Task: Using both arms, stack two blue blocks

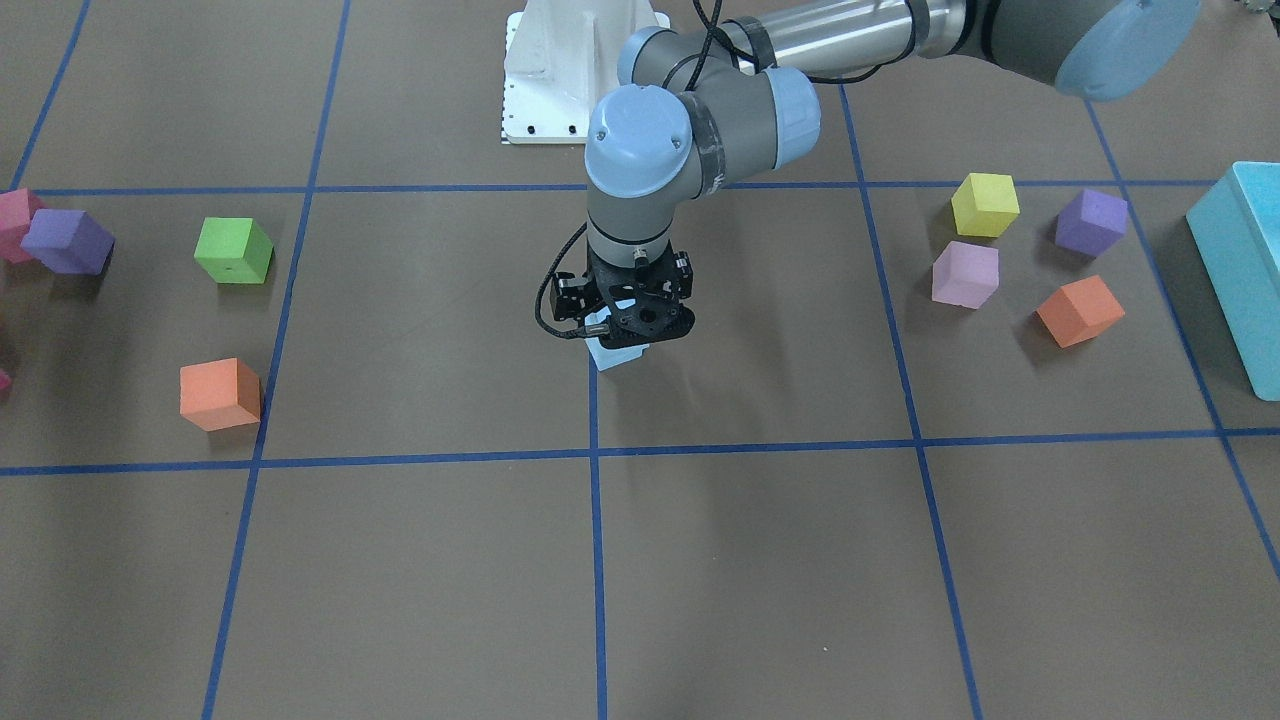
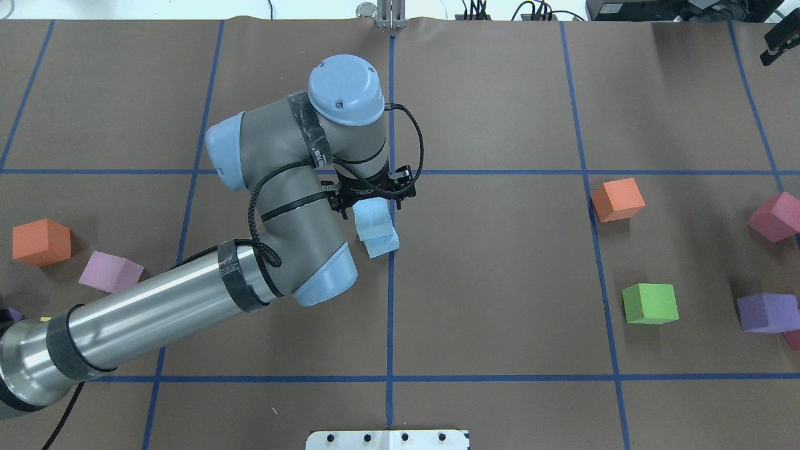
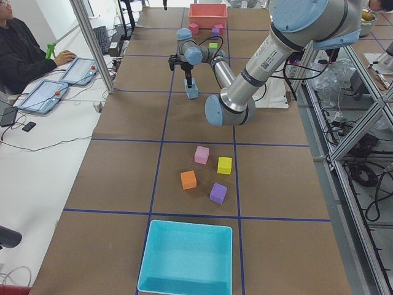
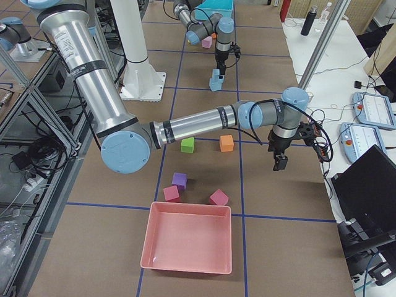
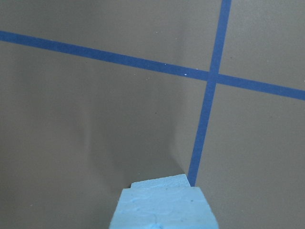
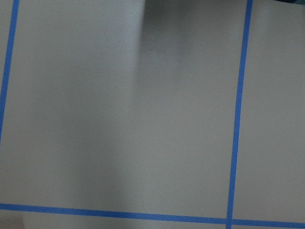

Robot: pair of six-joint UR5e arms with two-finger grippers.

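Note:
Two pale blue blocks stand stacked near the table's centre line. The upper blue block (image 2: 373,219) sits on the lower blue block (image 2: 384,246), slightly offset. My left gripper (image 2: 370,201) points straight down and is open over the upper block, which fills the bottom of the left wrist view (image 5: 162,210). An edge of the lower block (image 5: 159,182) shows just beyond it. From the front, the left gripper (image 1: 628,325) hides most of the stack (image 1: 620,356). My right gripper (image 4: 279,162) hangs above bare table near the far edge; I cannot tell its state.
Orange (image 2: 617,199), green (image 2: 650,303), purple (image 2: 767,312) and pink (image 2: 777,215) cubes lie on the right. Orange (image 2: 41,241) and lilac (image 2: 110,271) cubes lie on the left. A turquoise box (image 1: 1240,270), a pink tray (image 4: 189,244) and a white pedestal (image 1: 560,70) stand at the edges.

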